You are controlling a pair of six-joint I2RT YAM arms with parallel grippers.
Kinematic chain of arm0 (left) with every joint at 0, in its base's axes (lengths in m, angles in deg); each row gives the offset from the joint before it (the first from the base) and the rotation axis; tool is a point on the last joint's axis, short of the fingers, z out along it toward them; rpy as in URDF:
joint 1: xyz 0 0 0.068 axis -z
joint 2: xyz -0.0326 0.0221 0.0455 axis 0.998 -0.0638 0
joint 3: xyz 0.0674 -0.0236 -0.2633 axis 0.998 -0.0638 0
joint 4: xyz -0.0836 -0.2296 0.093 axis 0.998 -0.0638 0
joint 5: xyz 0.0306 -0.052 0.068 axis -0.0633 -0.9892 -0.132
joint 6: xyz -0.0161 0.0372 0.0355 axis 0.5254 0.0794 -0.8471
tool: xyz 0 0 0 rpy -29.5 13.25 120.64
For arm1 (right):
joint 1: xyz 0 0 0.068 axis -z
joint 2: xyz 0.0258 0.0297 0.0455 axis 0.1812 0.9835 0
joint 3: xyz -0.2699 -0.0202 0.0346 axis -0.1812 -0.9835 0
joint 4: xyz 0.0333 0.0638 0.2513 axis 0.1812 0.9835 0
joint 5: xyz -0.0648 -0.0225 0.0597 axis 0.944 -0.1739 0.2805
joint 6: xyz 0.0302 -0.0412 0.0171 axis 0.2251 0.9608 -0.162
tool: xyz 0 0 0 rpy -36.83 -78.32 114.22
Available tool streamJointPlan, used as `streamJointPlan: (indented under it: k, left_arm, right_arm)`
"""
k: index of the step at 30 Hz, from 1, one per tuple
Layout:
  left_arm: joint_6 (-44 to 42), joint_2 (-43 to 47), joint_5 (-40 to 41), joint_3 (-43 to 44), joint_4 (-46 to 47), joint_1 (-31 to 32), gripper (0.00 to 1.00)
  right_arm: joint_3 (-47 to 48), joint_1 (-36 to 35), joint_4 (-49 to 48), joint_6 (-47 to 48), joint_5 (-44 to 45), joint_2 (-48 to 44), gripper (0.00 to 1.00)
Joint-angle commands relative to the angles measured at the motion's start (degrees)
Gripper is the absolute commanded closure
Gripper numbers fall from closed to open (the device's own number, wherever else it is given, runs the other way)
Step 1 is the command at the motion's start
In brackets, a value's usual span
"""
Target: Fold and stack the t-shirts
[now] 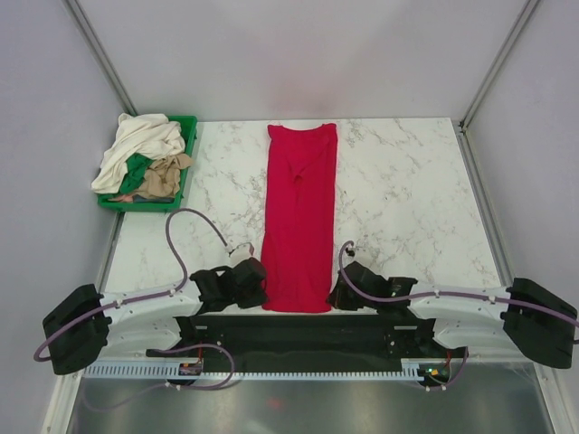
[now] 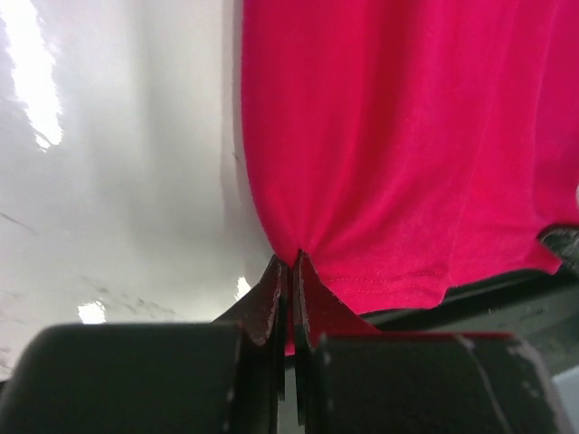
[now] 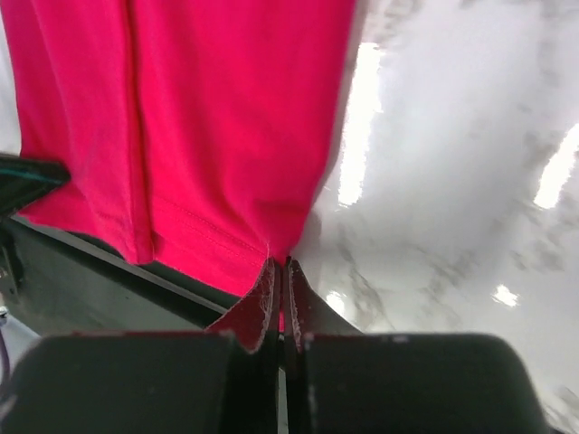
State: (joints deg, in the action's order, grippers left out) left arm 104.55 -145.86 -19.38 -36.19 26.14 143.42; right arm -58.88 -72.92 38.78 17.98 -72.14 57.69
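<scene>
The crimson-red t-shirt point(image 1: 300, 217) lies as a long narrow strip down the middle of the marble table, hem at the near edge. My left gripper point(image 1: 256, 282) is shut on the hem's near left corner; its wrist view shows the red t-shirt point(image 2: 407, 154) pinched at the gripper point(image 2: 291, 262). My right gripper point(image 1: 340, 291) is shut on the near right corner; its wrist view shows the red t-shirt point(image 3: 208, 117) pinched at the gripper point(image 3: 281, 267). A cream-white t-shirt point(image 1: 136, 145) and a tan-beige t-shirt point(image 1: 166, 174) lie heaped at the far left.
The green plastic tray point(image 1: 188, 136) under the heaped shirts stands at the table's far left corner. Bare marble table point(image 1: 407, 199) lies on both sides of the red shirt. The black base bar runs along the near edge, and grey walls surround the table.
</scene>
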Motion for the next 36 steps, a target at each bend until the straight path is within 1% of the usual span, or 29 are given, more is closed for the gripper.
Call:
streamJointPlan:
  k: [1, 3, 4, 6, 9, 10, 11, 12, 14, 15, 17, 18, 20, 21, 22, 23, 25, 27, 29, 30, 34, 36]
  left_arm:
    - [6.0, -1.1, 0.5, 2.1, -2.1, 4.8, 0.98]
    - [7.1, -1.1, 1.3, 4.0, -3.1, 6.9, 0.98]
    - [7.0, -1.2, 1.7, 4.8, -4.5, 7.2, 0.98]
    - [5.6, -2.3, 3.0, 7.9, -6.1, 7.3, 0.98]
    - [2.9, -4.4, 7.2, 14.0, -10.7, 7.2, 0.98]
    - [2.4, -5.1, 10.0, 15.9, -12.2, 7.1, 0.98]
    - [1.8, -5.8, 11.4, 17.7, -15.4, 6.8, 0.98]
    - [0.3, -7.1, 12.4, 21.1, -16.5, 5.8, 0.98]
    - [-1.8, -7.8, 13.6, 24.8, -17.3, 4.1, 0.98]
    - [-4.1, -8.2, 13.5, 25.9, -17.3, 1.8, 0.98]
    - [-6.9, -9.3, 12.8, 29.6, -17.4, -0.6, 0.98]
    - [-9.6, -10.1, 12.5, 30.8, -17.3, -3.3, 0.98]
    - [-12.0, -11.4, 11.8, 34.6, -17.3, -5.7, 0.98]
    - [-14.6, -12.1, 11.7, 35.9, -17.3, -8.3, 0.98]
    - [-15.9, -13.2, 11.1, 37.3, -17.2, -9.5, 0.98]
    - [-17.2, -15.4, 11.0, 40.2, -17.1, -10.7, 0.98]
    - [-20.7, -18.0, 10.1, 42.9, -16.8, -14.4, 0.97]
    - [-24.5, -22.7, 8.1, 46.4, -16.1, -17.8, 0.97]
    - [-26.1, -26.3, 6.7, 49.6, -15.8, -19.7, 0.98]
    - [-27.5, -29.4, 5.9, 50.6, -15.5, -21.4, 0.98]
    - [-30.1, -36.5, 3.6, 55.9, -14.8, -23.3, 0.98]
    - [-31.3, -39.6, 3.1, 58.8, -14.8, -24.1, 0.98]
  right_arm:
    - [0.4, -0.2, 13.1, 0.9, 6.1, -7.3, 1.0]
    - [1.0, -0.3, 18.0, 0.9, 7.5, -10.2, 1.0]
    - [1.7, -0.2, 19.1, 0.9, 8.2, -12.4, 1.0]
    - [3.3, -0.2, 20.1, 1.6, 10.7, -13.7, 1.0]
    - [7.2, 2.5, 19.5, 5.6, 11.4, -11.9, 1.0]
    - [9.9, 3.6, 19.0, 6.7, 11.3, -9.8, 1.0]
    - [11.2, 4.6, 18.7, 7.9, 11.2, -8.8, 1.0]
    - [12.3, 6.8, 17.6, 9.3, 11.1, -7.9, 1.0]
    - [15.8, 9.2, 16.6, 13.2, 11.0, -5.3, 1.0]
    - [17.1, 11.6, 16.0, 14.6, 10.6, -4.4, 1.0]
    - [21.3, 14.1, 15.7, 18.2, 10.1, -1.5, 1.0]
    - [24.0, 16.3, 15.4, 19.1, 9.5, -0.4, 1.0]
    - [27.0, 19.1, 15.1, 21.8, 9.1, 2.7, 1.0]
    - [28.3, 19.9, 15.2, 22.7, 9.0, 3.8, 1.0]
    - [30.9, 20.6, 15.3, 23.4, 8.8, 6.0, 1.0]
    - [32.1, 21.3, 15.2, 24.8, 8.6, 7.0, 1.0]
    - [35.8, 23.5, 15.0, 26.1, 8.4, 10.2, 1.0]
    - [38.1, 25.6, 14.6, 28.1, 7.9, 12.4, 1.0]
    - [41.1, 26.7, 13.9, 30.0, 7.2, 16.0, 1.0]
    - [42.9, 27.8, 13.2, 31.3, 6.9, 17.3, 1.0]
    - [46.7, 31.0, 13.0, 32.7, 4.8, 24.6, 1.0]
    - [48.1, 32.4, 12.4, 32.9, 3.1, 26.4, 1.0]
